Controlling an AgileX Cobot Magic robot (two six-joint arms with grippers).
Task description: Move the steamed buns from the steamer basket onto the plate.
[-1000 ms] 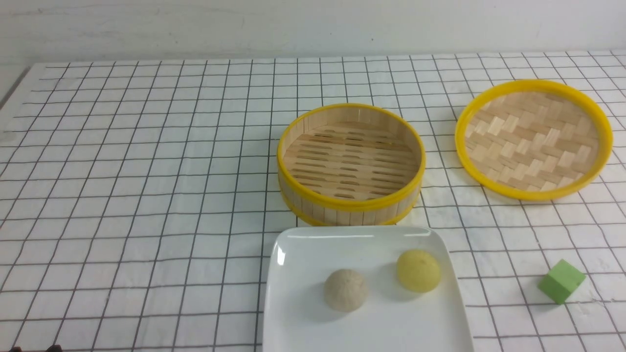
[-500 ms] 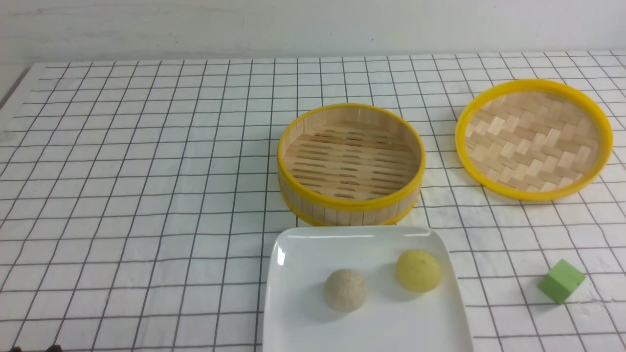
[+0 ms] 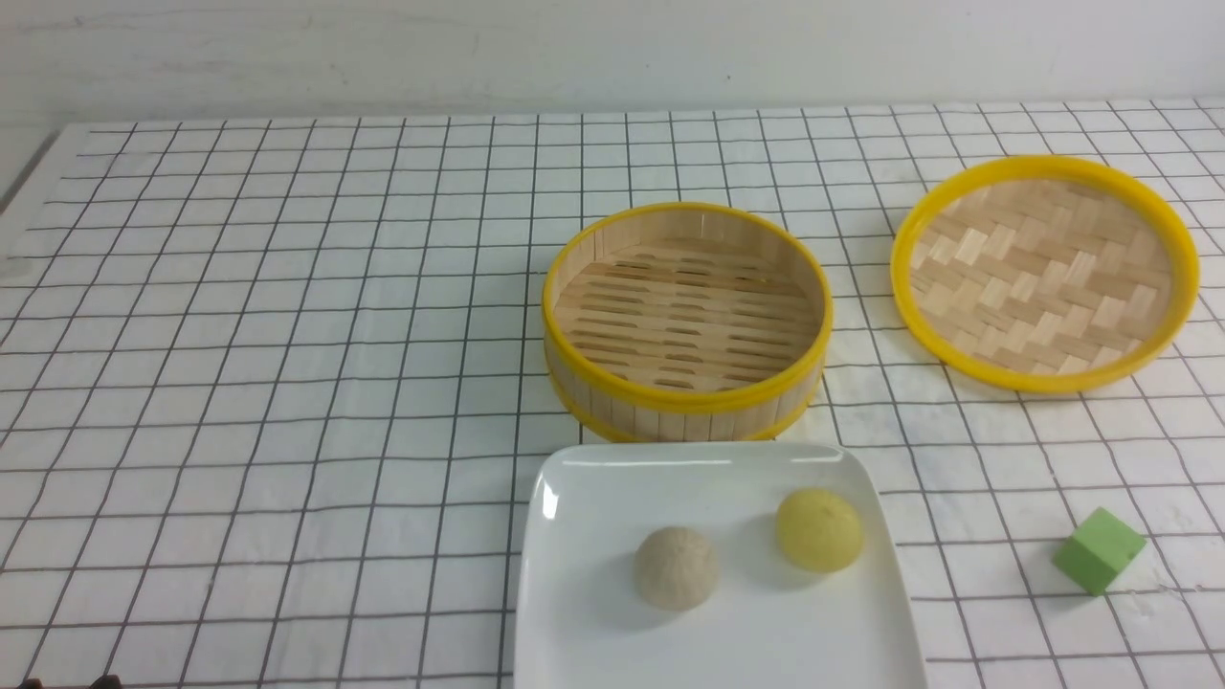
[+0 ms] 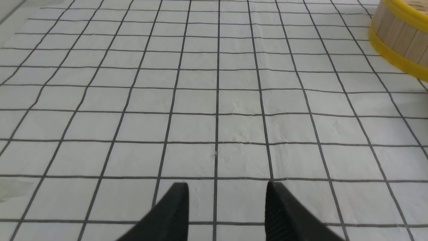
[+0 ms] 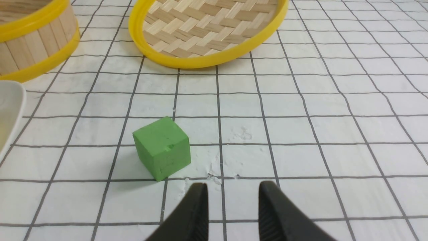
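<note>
Buns: beige bun [image 3: 677, 567] and yellow bun [image 3: 819, 529] sit on plate [image 3: 584, 498] at bench's near edge; steamer basket [image 3: 685, 308] empty. Left end effector [image 4: 224, 195] and right end effector [image 5: 231, 194] apart, holding nothing. Neither bun elongated; right end effector judged nearer.

Green cube [image 5: 162, 147] just beside empty, parted claw [image 5: 233, 188]

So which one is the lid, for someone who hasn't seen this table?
Start at the white plate nearest the robot; the deep steamer basket sits just behind it. The lid lies to that basket's right: shallow, yellow-rimmed, with a woven floor rather than slats.
</note>
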